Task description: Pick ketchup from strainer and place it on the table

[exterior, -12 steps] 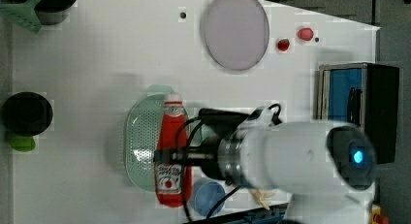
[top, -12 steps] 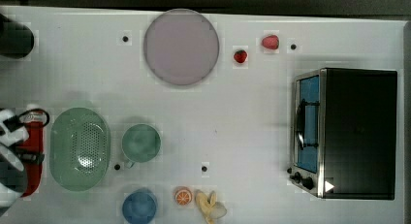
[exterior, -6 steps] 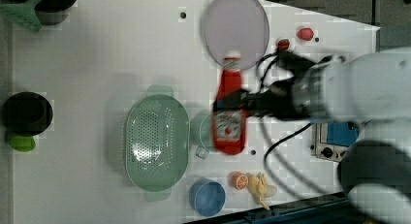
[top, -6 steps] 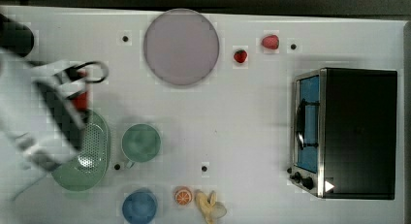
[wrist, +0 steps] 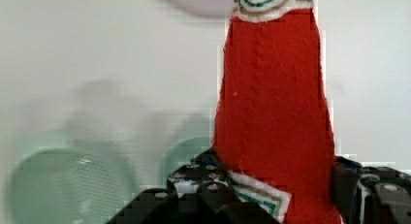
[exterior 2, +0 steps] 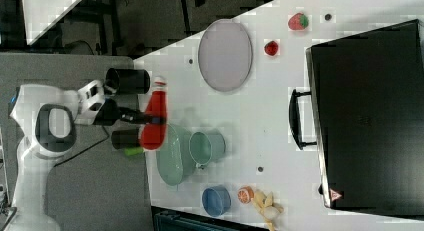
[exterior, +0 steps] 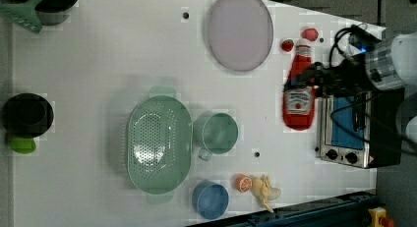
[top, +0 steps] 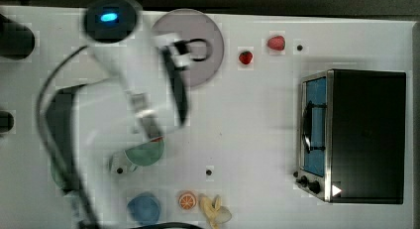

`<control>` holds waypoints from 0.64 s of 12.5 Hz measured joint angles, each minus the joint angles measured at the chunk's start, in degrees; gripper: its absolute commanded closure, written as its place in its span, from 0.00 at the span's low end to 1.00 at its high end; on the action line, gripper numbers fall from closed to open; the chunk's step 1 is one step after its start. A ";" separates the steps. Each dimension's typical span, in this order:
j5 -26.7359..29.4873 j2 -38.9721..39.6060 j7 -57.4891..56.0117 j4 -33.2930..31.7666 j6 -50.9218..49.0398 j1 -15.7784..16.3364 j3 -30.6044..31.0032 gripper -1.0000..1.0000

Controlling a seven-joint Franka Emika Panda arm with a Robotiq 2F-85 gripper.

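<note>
**Ketchup aloft, clear of strainer — risks on the way down**

Table [exterior: 98, 65]: broad white top, plenty of bare surface. If the bottle is let go while this high above it, it will likely bounce or roll; the descent should finish before the fingers part.

Toaster oven [exterior: 351, 133]: in the left view it sits close behind the gripper [exterior: 314, 82]. A careless swing could knock the arm's cable or the bottle against it.

Strainer [exterior: 158, 143]: empty, well apart from the fingers, so no risk of snagging its rim.

Grey plate [exterior: 240, 30]: near the fingers in the left view. Setting down there would miss the table proper.

Ketchup [exterior: 298, 89]: clamped across its middle between the closed fingers, hanging in the air, cap end pointing away from the wrist. In the wrist view the ketchup [wrist: 274, 112] stands out long beyond the fingers; a soft body gripped mid-length may pivot or slip.

Strawberries [exterior: 287, 45]: on the table, well away from the cap; they could be nudged.
</note>
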 measured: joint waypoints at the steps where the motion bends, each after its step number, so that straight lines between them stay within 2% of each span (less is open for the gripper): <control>1: -0.58 -0.45 -3.21 -0.06 -0.29 -1.99 -0.62 0.43; 5: -2.27 -0.99 -12.11 -1.01 0.85 -7.61 -2.94 0.43; 8: -1.27 -1.68 -15.73 -7.44 9.46 -9.79 -4.59 0.43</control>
